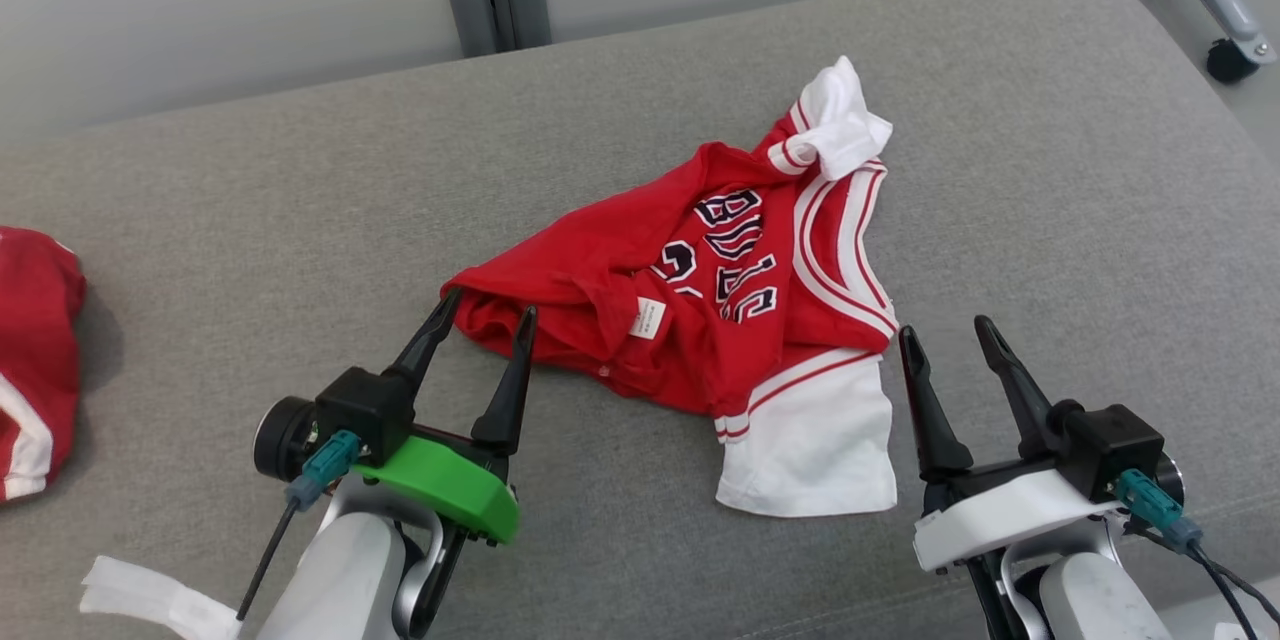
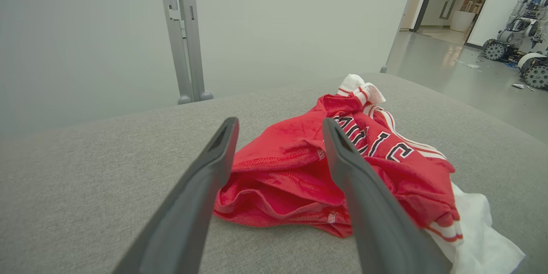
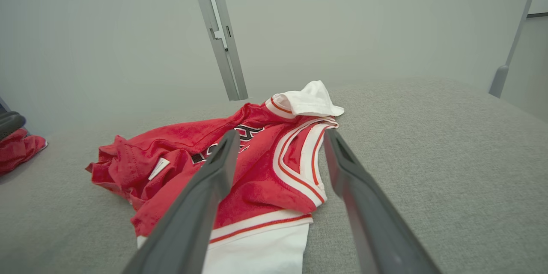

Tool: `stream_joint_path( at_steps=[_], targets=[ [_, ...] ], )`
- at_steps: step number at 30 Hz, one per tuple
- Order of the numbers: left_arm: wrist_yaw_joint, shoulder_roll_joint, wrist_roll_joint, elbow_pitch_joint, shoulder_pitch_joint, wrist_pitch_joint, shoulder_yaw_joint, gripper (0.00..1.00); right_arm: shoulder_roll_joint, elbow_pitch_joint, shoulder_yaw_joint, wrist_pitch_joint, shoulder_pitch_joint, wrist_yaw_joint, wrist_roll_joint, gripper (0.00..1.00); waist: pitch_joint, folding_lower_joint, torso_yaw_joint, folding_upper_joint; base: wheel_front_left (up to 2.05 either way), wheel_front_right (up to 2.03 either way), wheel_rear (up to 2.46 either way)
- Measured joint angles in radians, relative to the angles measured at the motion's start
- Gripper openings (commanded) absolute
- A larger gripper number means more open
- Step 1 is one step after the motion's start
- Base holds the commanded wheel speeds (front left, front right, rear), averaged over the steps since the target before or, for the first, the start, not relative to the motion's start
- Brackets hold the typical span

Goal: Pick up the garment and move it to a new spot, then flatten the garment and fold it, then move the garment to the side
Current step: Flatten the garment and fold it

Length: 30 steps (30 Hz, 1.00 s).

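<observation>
Step in hand: the first one, the pick-up. The garment [image 1: 700, 290] lies crumpled and nothing holds it yet.
Garment: a red jersey with white sleeves, bunched in the middle of the grey cushion [image 1: 300, 180]. One white sleeve [image 1: 815, 450] lies flat on the near side and the other is curled at the far end.
My left gripper [image 1: 490, 304]: fingers spread, nothing between the pads. The tips sit at the garment's near-left red hem. In my left wrist view the hem fold lies between the fingers and just ahead. I cannot tell whether they touch the cloth.
My right gripper [image 1: 946, 327]: fingers spread and empty, just right of the near sleeve and the striped edge, apart from the cloth.
Elsewhere: a second red cloth [image 1: 35, 350] at the far left edge, well apart. Not my concern now.
Next move, my judgement: ease the left fingers forward and down over the hem fold and pinch through its layers. Bring the right in leftward onto the striped edge. Lift both together so the cloth hangs clear.
Watch for: pinching only the top layer, or snagging the cushion fabric.
</observation>
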Motion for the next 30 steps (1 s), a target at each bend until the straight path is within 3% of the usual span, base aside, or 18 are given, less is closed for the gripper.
stream_joint_path(
  at_steps=[14,24,26,27,30],
  targets=[
    [0.0,0.021,-0.053,0.143,-0.09,0.0,-0.128,1.0,0.0,-0.009,0.001,-0.005,-0.034,0.0,0.017,1.0,0.099,0.0001,-0.097,0.0001,0.0,0.0,0.0],
    [0.0,0.001,-0.079,0.227,-0.176,0.0,-0.196,0.97,0.0,-0.015,0.01,-0.005,-0.048,0.0,0.017,1.0,0.122,0.0001,-0.119,0.0,0.0,0.0,0.0],
    [0.0,-0.003,-0.097,0.244,-0.202,0.0,-0.201,0.05,0.0,-0.016,0.013,-0.005,-0.051,0.0,0.017,1.0,0.126,0.0001,-0.12,0.0,0.0,0.0,0.0],
    [0.0,-0.002,-0.097,0.25,-0.213,0.0,-0.204,0.0,0.0,-0.016,0.013,-0.005,-0.051,0.0,0.016,1.0,0.127,0.0001,-0.121,0.0,0.0,0.0,0.0],
    [0.0,0.002,-0.109,0.254,-0.253,0.0,-0.196,0.0,0.0,-0.017,0.015,-0.005,-0.052,0.0,0.016,1.0,0.13,0.0001,-0.122,0.0,0.0,0.0,0.0]
  ],
)
